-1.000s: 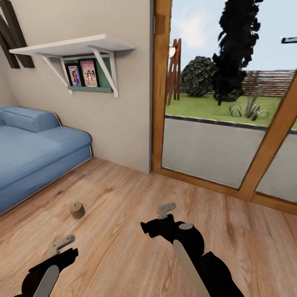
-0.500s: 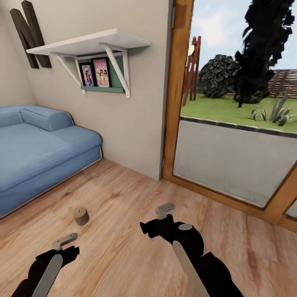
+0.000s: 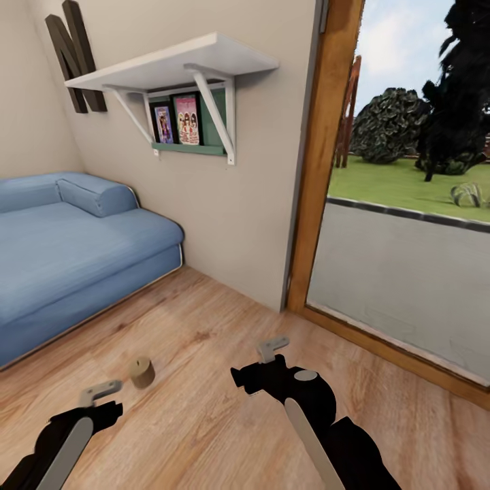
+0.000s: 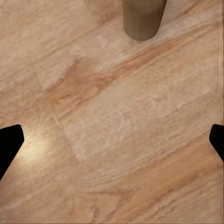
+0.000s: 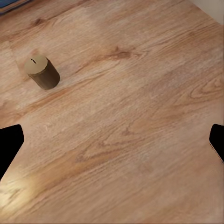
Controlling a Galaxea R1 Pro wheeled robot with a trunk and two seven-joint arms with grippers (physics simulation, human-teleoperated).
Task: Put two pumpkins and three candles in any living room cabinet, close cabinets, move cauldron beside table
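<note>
One beige candle (image 3: 141, 372) stands upright on the wooden floor. My left gripper (image 3: 101, 393) hovers just short of it and a little to its left, open and holding nothing. In the left wrist view the candle (image 4: 142, 18) lies straight ahead of that open gripper (image 4: 112, 140), beyond the fingertips. My right gripper (image 3: 272, 348) hangs open and empty over bare floor well to the right of the candle. The right wrist view has the candle (image 5: 42, 72) off to one side of the gripper (image 5: 112, 140). The pumpkins, cabinet, cauldron and table are out of view.
A blue sofa (image 3: 68, 252) runs along the left wall, its front edge close behind the candle. A white shelf (image 3: 184, 64) with framed pictures hangs on the wall ahead. A wooden-framed glass door (image 3: 327, 170) stands on the right.
The camera has swung left, so the wall, shelf and door frame sit further right in the picture. The candle now lies closer to my left gripper. Both grippers stay open.
</note>
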